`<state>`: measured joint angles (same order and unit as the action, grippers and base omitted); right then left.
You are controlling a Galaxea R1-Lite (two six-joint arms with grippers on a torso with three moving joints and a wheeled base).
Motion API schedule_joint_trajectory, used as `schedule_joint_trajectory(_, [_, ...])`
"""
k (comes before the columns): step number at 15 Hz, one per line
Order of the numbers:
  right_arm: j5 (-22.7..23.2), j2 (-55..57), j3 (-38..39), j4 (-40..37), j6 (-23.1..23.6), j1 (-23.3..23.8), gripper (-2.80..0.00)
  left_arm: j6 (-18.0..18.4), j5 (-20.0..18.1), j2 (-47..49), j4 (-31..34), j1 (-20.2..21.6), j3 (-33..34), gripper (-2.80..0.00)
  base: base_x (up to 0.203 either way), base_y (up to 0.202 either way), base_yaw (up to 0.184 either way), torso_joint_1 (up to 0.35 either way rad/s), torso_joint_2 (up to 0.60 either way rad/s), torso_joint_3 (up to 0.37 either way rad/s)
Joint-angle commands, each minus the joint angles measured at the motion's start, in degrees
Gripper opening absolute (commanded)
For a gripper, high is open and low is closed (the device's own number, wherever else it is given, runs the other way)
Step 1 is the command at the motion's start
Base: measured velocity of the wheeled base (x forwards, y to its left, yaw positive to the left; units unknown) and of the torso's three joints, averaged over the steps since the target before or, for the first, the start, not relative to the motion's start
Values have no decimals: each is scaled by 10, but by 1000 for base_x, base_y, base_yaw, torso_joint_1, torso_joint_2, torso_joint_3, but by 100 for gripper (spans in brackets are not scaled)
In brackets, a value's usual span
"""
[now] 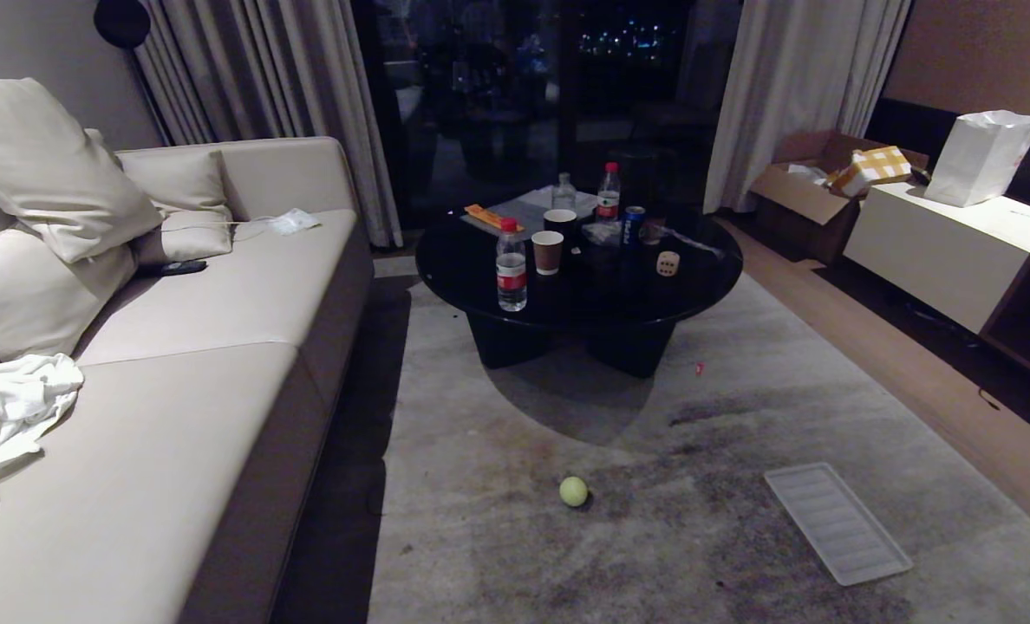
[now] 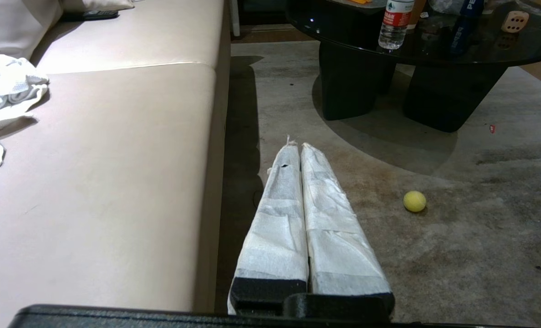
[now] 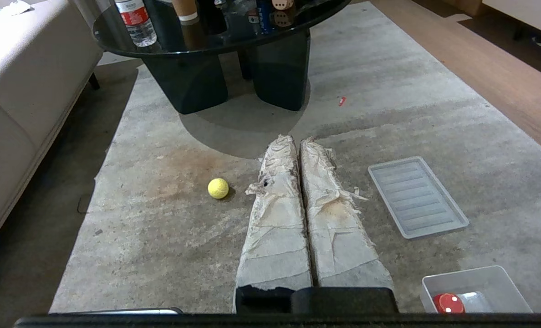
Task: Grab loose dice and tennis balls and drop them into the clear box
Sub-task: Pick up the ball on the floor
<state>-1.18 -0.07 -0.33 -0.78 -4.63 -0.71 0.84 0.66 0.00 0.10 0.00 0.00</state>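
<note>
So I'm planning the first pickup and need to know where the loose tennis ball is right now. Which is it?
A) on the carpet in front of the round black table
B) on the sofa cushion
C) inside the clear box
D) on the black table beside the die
A: the tennis ball lies on the carpet, nearer the robot than the black table, apart from the ribbed lid.

- The yellow-green fuzzy tennis ball (image 1: 573,490) lies alone on the grey rug (image 1: 697,537), open carpet on every side.
- Beyond the ball, the round black glass coffee table (image 1: 480,286) is crowded: plastic water bottle (image 1: 511,276), paper cups (image 1: 547,251) and blue can (image 1: 633,227) stand near the beige die (image 1: 668,263).
- Left of the ball, the beige sofa (image 1: 220,407) walls off that side.
- Right of the ball lies the flat ribbed whitish lid (image 1: 836,522), well apart.
</note>
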Motion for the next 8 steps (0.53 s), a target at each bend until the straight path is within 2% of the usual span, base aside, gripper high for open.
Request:
schedule_joint_trajectory(1, [0, 1, 0, 0, 0, -1, -280, -1, 1, 1, -1, 0, 1, -280, 0, 0, 0, 0, 0, 0])
schedule_joint_trajectory(8, [0, 1, 0, 0, 0, 0, -280, -4, 2, 0, 0, 0, 1, -280, 0, 0, 0, 0, 0, 0])
